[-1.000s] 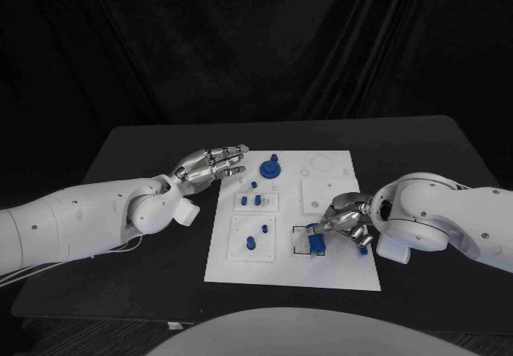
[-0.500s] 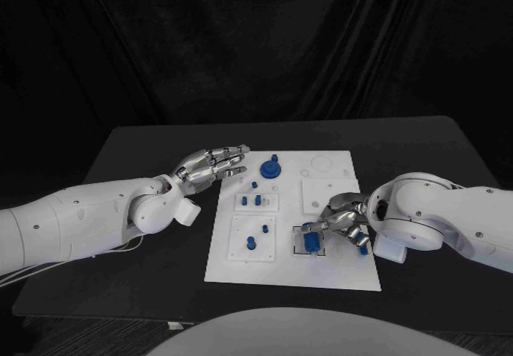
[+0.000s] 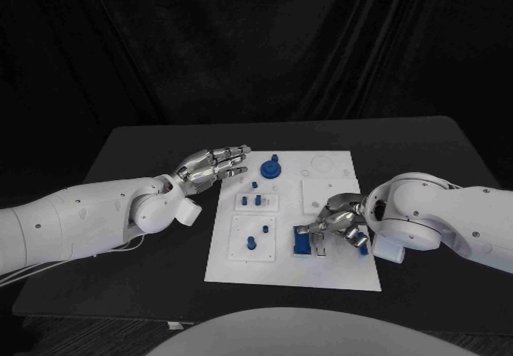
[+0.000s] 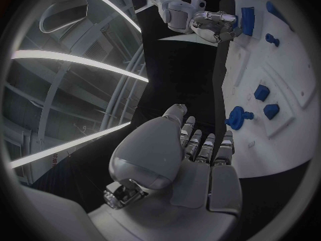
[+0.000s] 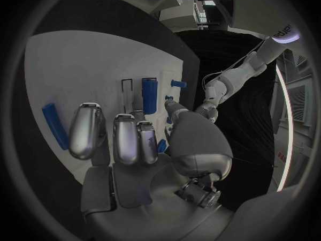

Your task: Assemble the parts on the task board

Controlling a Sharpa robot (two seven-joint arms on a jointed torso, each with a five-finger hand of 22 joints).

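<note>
The white task board (image 3: 321, 271) lies in the middle of the table. A blue block (image 3: 309, 242) stands in a black-outlined slot on its near right part. My right hand (image 3: 340, 220) hovers over that spot, fingers nearly closed, fingertips (image 5: 139, 127) just beside the blue block (image 5: 149, 93) and gripping nothing. A blue bar (image 5: 53, 125) lies on the board under the hand's outer side. My left hand (image 3: 214, 164) floats open at the board's far left corner, near a round blue part (image 3: 271, 170). The left wrist view shows my left hand (image 4: 194, 160), the round part (image 4: 237, 117) and my right hand (image 4: 214, 25).
Small blue pegs (image 3: 252, 200) and another peg (image 3: 251, 241) stand in white plates on the board's left half. A square white plate (image 3: 321, 194) sits just beyond my right hand. Black table (image 3: 150, 282) surrounds the board on every side.
The blue block has shifted slightly left and now stands straighter in its slot. My right hand has edged left with it. The left hand has not moved.
</note>
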